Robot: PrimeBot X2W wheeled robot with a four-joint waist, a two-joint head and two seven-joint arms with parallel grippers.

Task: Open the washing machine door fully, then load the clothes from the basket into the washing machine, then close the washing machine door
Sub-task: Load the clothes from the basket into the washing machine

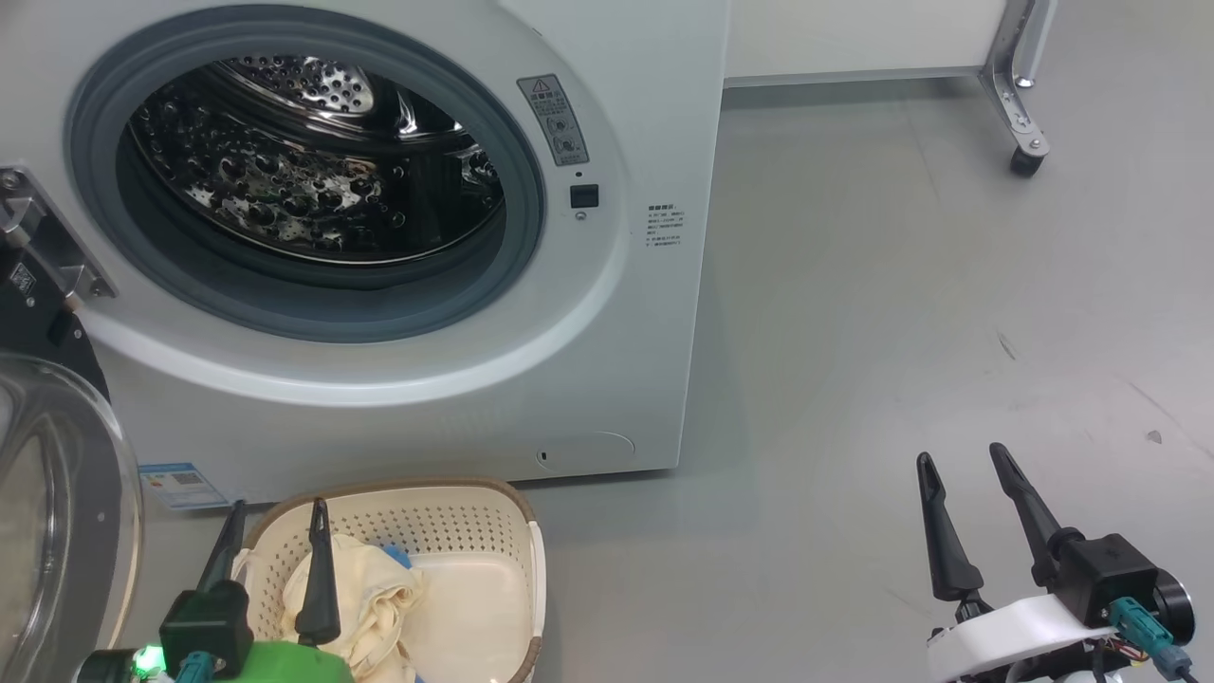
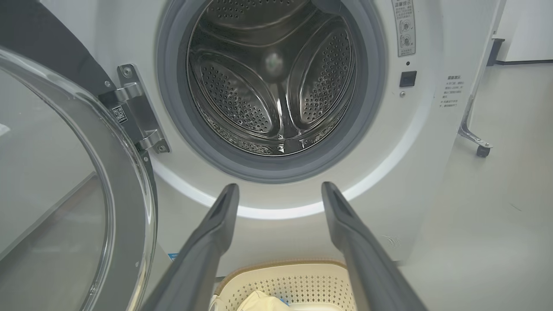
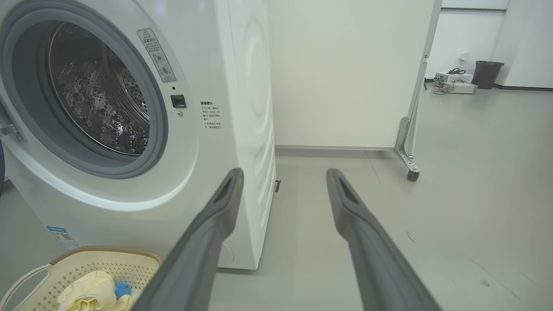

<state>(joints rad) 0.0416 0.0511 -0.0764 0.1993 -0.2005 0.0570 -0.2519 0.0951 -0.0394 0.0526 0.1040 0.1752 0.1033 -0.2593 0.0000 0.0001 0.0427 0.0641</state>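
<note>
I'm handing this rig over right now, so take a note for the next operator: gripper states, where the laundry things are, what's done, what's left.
Left gripper: open, empty, above the small cream perforated plastic basket.
Right gripper: open, empty, above the floor right of the big white front-loading washing machine.
Basket sits on the floor before the machine, holding the cream-yellow cotton garment with blue trim.
Round black-rimmed glass door hangs open at the machine's left.
Done: door opened. Left: load garment into the steel drum, close door.

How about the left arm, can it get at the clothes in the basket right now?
Probably yes: the left gripper is open over the basket, the clothes lie uncovered inside, and nothing stands between them.
</note>
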